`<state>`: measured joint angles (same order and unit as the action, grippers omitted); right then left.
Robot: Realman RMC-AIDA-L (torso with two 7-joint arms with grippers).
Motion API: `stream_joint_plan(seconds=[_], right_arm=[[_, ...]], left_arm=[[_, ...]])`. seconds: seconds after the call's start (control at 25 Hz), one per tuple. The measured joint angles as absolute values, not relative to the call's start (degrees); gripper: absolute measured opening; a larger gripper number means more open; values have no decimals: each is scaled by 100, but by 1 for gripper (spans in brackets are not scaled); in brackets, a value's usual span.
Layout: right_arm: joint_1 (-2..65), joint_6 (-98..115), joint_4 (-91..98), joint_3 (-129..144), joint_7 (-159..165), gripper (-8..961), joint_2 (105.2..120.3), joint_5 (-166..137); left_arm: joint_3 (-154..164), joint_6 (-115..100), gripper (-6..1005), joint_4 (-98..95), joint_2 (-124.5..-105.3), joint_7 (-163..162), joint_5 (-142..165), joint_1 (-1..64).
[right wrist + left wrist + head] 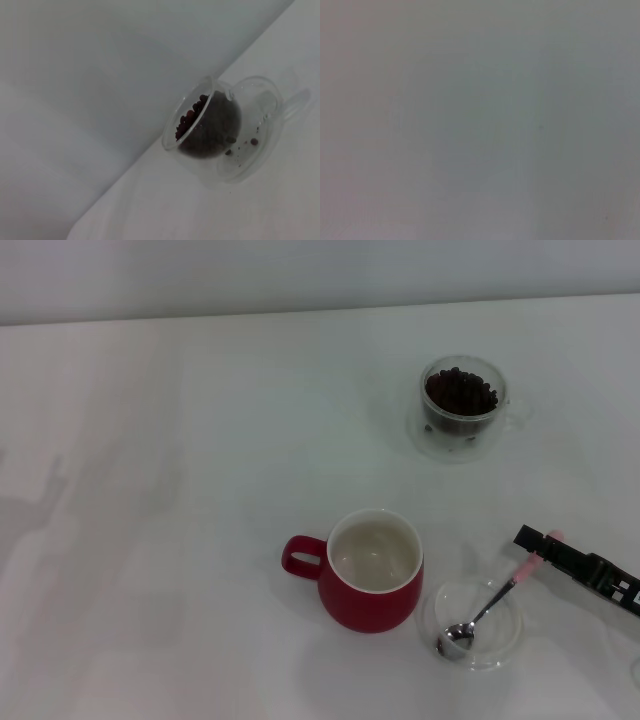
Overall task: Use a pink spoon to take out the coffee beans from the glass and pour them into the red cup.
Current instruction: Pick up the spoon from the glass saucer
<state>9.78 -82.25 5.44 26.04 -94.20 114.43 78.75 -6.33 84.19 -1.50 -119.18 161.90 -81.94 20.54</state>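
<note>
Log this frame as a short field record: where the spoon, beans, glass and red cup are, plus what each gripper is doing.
pink spoon: bowl resting in a shallow clear dish, handle raised toward the right gripper
coffee beans: most in the glass, a few on its saucer
glass: upright, far right of table
red cup: upright, empty, left of the dish
right gripper: at the spoon's handle end; grip unclear
left gripper: not in view

Your right end effector [545,545] — slim black bar-shaped finger, flat squared tip, small white markings near the rear, matte finish, left arm out of your view
</note>
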Motion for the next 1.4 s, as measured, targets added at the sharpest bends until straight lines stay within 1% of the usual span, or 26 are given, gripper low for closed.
stream_joint_plan(seconds=[0.64,0.84,1.4], right_arm=[[985,-8224,586,2652,-9348,503,11426,7875],[985,-8217,590,2679,-9346,497,11419,7875],[1064,-8202,592,2680,-9342,409,11433,7822]], left_arm=[[-615,8420,745,-123,-11933,16190,-8156,2039],[-615,8425,745,-66,-11937,16189,-8156,2031],[-615,8464,745,-62,-11927,16189,-8156,2004]])
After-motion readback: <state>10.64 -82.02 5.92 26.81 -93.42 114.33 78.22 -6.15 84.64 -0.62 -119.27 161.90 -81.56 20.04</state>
